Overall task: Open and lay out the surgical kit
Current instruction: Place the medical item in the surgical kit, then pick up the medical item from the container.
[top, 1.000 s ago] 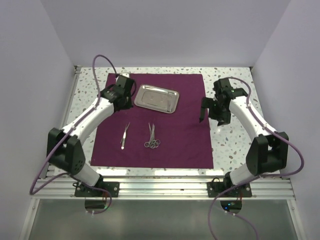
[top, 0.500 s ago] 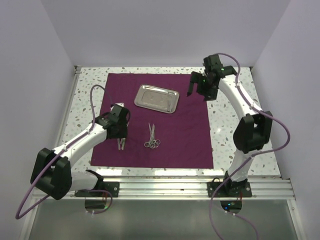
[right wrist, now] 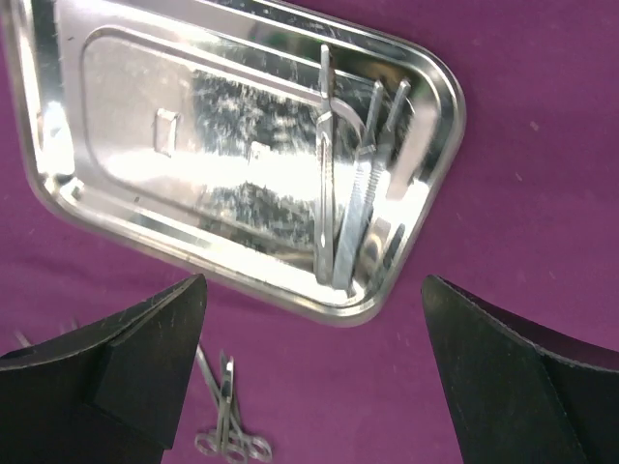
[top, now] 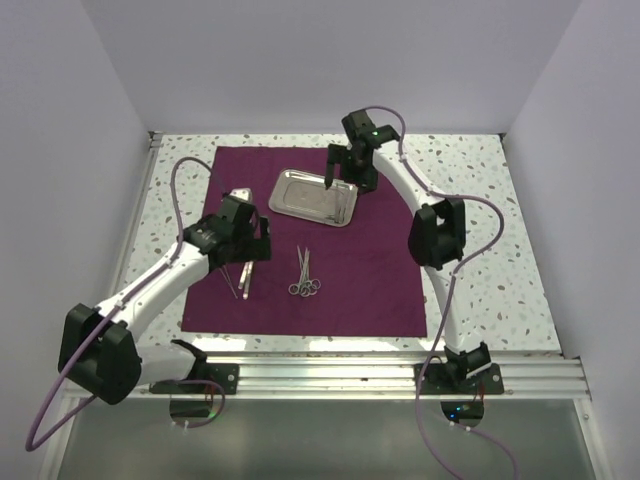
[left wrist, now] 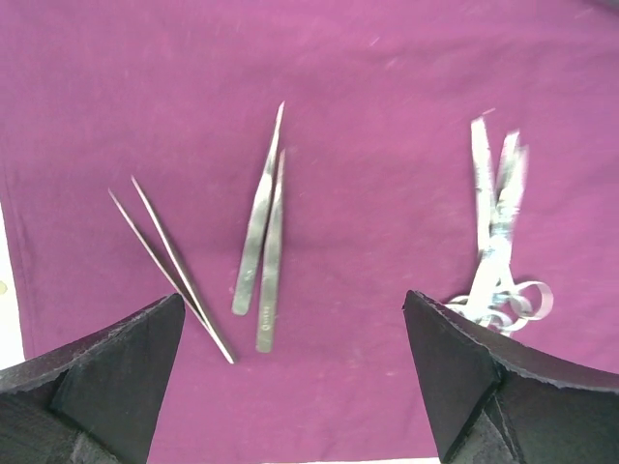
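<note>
Your left fingers hang spread wide above the plum cloth wrap, gripping nothing and touching nothing. From the left wrist, three pairs of tweezers lie flat on the cloth in the gap between the fingers. Two broader pairs lie in the middle, and a needle-fine pair lies just to their left, apart from them. The ring-handled instruments lie near the other finger, loops toward the camera. They are too blurred there to count, and the top view shows them as one tight bunch near the middle of the cloth.

Your right fingers are likewise wide apart and hold nothing, poised over the far part of the cloth above the steel tray. The tray rests on the cloth, slightly askew to its edges. Inside it, at one short end, a few slim steel instruments lie side by side, close enough that you cannot tell whether they touch. The rest of the tray floor throws back a blurred glare.

The cloth lies opened flat on the speckled bench. The tray sits toward its far edge, and the tweezers and ring-handled bunch lie in its nearer half, with the tweezers on your left.
</note>
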Robot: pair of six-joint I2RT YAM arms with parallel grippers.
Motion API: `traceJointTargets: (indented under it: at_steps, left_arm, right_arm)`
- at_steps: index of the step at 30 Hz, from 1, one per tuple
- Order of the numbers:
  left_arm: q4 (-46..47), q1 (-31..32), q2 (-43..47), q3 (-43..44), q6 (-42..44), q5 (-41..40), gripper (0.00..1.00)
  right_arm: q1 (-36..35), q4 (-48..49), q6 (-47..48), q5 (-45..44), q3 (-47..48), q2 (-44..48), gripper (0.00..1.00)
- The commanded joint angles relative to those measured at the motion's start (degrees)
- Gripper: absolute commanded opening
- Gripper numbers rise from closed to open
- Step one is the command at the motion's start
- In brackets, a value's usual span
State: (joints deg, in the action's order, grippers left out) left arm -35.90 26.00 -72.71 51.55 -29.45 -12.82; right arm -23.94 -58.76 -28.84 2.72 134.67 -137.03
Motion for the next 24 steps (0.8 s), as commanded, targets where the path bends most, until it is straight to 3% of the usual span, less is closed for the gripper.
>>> traceJointTargets:
  at_steps: [1, 7, 18, 24]
  left_arm:
    - [-2.7, -0.2, 4.1, 3.8, 0.4, 1.5, 0.99]
    - [-8.9, -0.3, 9.1, 6.3, 1.1, 0.7, 0.99]
    - [-15.6, -0.6, 14.3, 5.8, -0.2, -1.9, 1.00]
    - [-17.4, -0.6, 15.6, 5.5, -0.4, -3.1, 0.99]
  right_arm:
    - [-0.8, -2.3, -1.8, -1.5, 7.4, -4.0, 0.96]
    - [-0.8, 2.2, -4.3, -2.5, 5.2, -6.3, 0.93]
    - [-4.1, -0.6, -2.0, -9.8, 9.5, -13.4, 0.83]
    - [-6.7, -3.6, -0.8, -15.2, 11.0, -16.6, 0.58]
